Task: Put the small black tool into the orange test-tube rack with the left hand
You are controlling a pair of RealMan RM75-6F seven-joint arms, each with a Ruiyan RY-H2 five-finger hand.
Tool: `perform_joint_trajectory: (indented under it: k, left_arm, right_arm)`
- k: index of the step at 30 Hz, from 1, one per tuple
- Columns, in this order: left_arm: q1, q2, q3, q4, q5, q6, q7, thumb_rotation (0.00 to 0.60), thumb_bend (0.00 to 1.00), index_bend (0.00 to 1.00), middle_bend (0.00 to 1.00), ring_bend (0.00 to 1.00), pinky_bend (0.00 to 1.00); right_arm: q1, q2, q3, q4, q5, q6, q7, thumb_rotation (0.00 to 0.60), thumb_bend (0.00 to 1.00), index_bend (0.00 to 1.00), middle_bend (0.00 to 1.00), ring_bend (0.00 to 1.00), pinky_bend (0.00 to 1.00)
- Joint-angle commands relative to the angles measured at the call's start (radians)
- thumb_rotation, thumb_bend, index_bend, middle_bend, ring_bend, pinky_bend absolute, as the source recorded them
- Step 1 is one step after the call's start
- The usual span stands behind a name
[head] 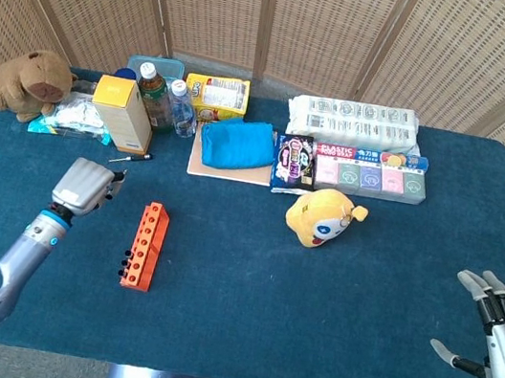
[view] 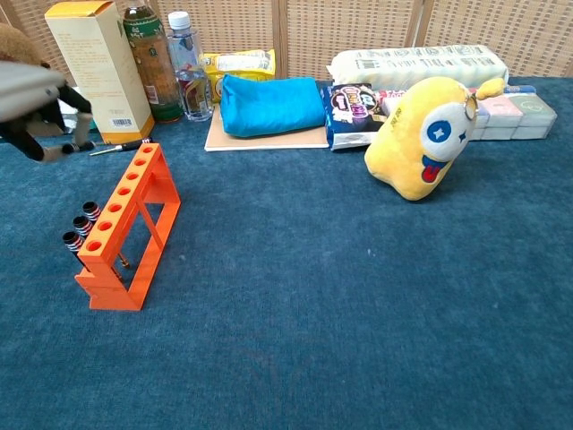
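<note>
You're facing a blue-carpeted table (head: 246, 285) backed by a folding wicker screen (head: 328, 27) with wooden frames, all evenly lit by soft daylight.

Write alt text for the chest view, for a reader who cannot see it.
An orange test-tube rack stands on a blue cloth table, and the left robot hand hovers at the upper left edge, holding nothing. The small black tool lies on the cloth beyond the rack, near a yellow box. A yellow plush toy sits to the right.
</note>
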Motion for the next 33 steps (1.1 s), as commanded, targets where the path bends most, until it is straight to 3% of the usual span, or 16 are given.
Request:
perform_joint_trajectory:
  k: [1,5,12,22,33]
  left_arm:
    - [0.049,0.152,-0.003,-0.178,-0.009,0.038,-0.029,0.6,0.4,0.61,1.0,1.0,1.0]
    - [0.065,0.229,0.003,-0.269,-0.021,0.03,-0.048,0.6,0.4,0.61,1.0,1.0,1.0]
    - [0.082,0.444,0.02,-0.472,-0.055,-0.039,-0.095,0.6,0.4,0.61,1.0,1.0,1.0]
    - [0.076,0.527,0.031,-0.518,-0.063,-0.107,-0.181,0.6,0.4,0.61,1.0,1.0,1.0]
    - [0.032,0.655,0.008,-0.598,-0.055,-0.28,-0.436,0.6,0.4,0.61,1.0,1.0,1.0]
  right_arm:
    - [0.001,-0.001,-0.001,-0.002,-0.001,-0.003,-0.005,0.594,0.0,0.11,0.15,0.05,0.06]
    - [0.002,-0.003,-0.003,-0.004,-0.002,-0.006,-0.012,0.596,0.0,0.11,0.15,0.05,0.06]
    - [0.002,-0.008,-0.008,-0.009,-0.009,-0.009,-0.032,0.593,0.0,0.11,0.15,0.05,0.06]
    - [0.003,-0.011,-0.01,-0.012,-0.007,-0.015,-0.044,0.593,0.0,0.11,0.15,0.05,0.06]
    - [0.007,-0.014,-0.011,-0.013,-0.005,-0.025,-0.054,0.595,0.0,0.11,0.15,0.05,0.06]
